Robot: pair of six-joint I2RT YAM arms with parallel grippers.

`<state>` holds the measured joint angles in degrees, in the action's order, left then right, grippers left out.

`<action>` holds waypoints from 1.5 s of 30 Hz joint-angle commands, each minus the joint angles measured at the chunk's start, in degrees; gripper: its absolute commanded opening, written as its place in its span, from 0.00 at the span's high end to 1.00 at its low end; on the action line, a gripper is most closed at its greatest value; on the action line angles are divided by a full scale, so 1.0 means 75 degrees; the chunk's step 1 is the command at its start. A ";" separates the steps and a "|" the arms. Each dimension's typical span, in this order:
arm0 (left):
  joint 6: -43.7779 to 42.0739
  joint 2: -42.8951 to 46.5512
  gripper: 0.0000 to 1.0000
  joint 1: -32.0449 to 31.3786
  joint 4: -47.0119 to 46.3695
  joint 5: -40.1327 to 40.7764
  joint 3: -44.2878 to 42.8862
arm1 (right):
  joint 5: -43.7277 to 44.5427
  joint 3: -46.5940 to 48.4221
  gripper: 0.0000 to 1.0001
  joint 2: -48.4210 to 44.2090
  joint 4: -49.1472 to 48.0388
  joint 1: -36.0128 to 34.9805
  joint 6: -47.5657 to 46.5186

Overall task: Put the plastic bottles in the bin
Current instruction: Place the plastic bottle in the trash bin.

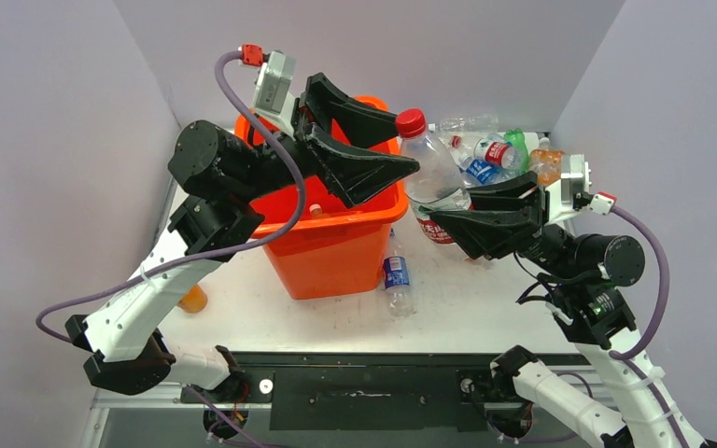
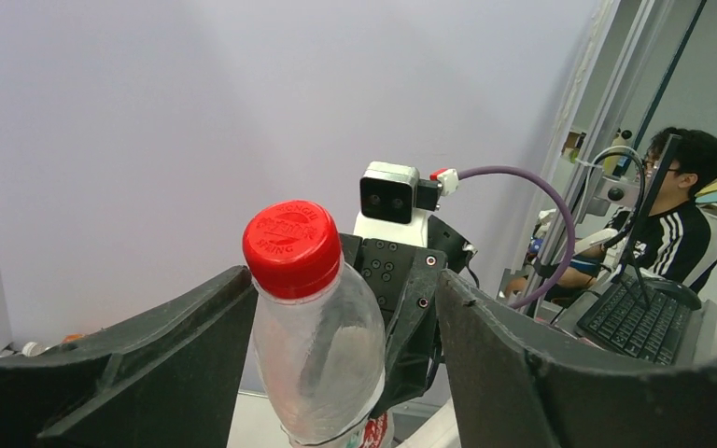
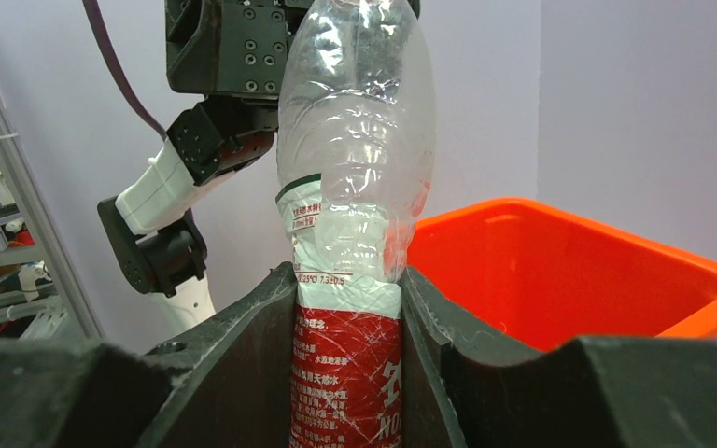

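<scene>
Right claw (image 3: 347, 285) clamped on the red-capped bottle (image 1: 432, 173), held upright just right of the bin (image 1: 336, 252). Left claw (image 1: 405, 142) open by the bin's right rim, fingers either side of the cap, contact unclear. Blue-label bottle (image 1: 397, 275) lies on the desk (image 1: 485, 308) at the bin's near-right corner. Bottle pile (image 1: 497, 154) behind-right of the bin.

Upright bottle (image 1: 432, 173) just right of bin (image 1: 327, 247), bottle heap (image 1: 497, 154) behind, lying bottle (image 1: 396, 278) before bin

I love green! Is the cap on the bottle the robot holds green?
No, the cap on the held bottle is bright red.
</scene>
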<state>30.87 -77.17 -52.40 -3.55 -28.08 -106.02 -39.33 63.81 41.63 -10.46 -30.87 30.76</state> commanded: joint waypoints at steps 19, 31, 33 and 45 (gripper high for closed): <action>0.0389 -0.0191 1.00 0.0035 -0.0996 -0.0083 -0.0119 | -0.0382 -0.0004 0.67 -0.0006 0.0238 -0.0044 -0.0110; -0.1126 0.1276 1.00 0.0467 -0.0973 0.2342 0.1152 | 0.1081 0.1268 0.10 -0.0391 0.2133 -0.0049 -0.0043; -0.1553 0.1551 1.00 0.0581 -0.0790 0.2892 0.1163 | 0.1514 0.1273 0.10 -0.0614 0.2392 -0.0046 -0.0209; -0.4724 0.1613 1.00 0.0657 0.1393 0.6594 0.0997 | 0.5307 0.0095 0.10 -0.1160 0.4260 -0.0038 -0.0867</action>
<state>5.48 -61.47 -47.77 -2.11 9.10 -98.21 -13.96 68.31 31.83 14.15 -30.89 26.09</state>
